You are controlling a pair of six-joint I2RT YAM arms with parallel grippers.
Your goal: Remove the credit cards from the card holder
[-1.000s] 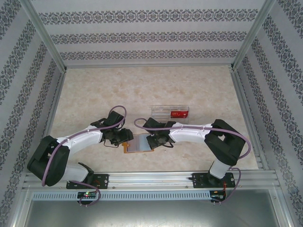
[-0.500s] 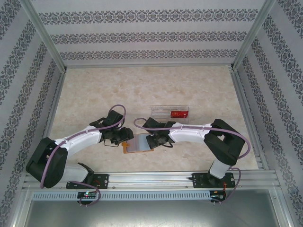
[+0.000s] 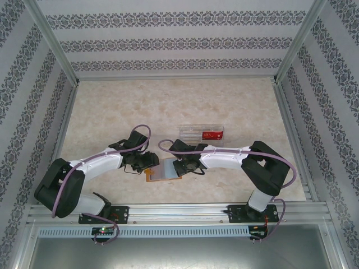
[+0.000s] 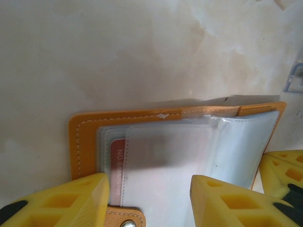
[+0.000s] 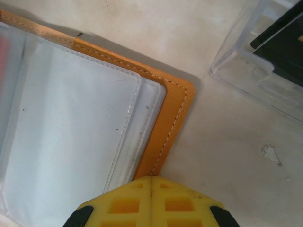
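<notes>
The orange-tan card holder (image 3: 162, 170) lies open on the table between both arms, its frosted pockets (image 4: 170, 156) facing up. Through a rear pocket I see the edge of a credit card (image 4: 116, 163), reddish with white print; the front pocket looks pale. My left gripper (image 4: 150, 198) is open, and its yellow fingers (image 4: 71, 201) straddle the front pocket at the holder's left end (image 4: 85, 142). My right gripper (image 5: 151, 182) is shut, its tips together on the holder's orange right edge (image 5: 173, 118).
A clear plastic compartment tray (image 3: 202, 134) stands just behind the holder and carries a red card (image 3: 213, 135). In the right wrist view the tray (image 5: 241, 75) holds a black card (image 5: 284, 42). Patterned walls and metal rails enclose the table.
The left arm's elbow has shifted slightly; both grippers and the card holder stay where they were.
</notes>
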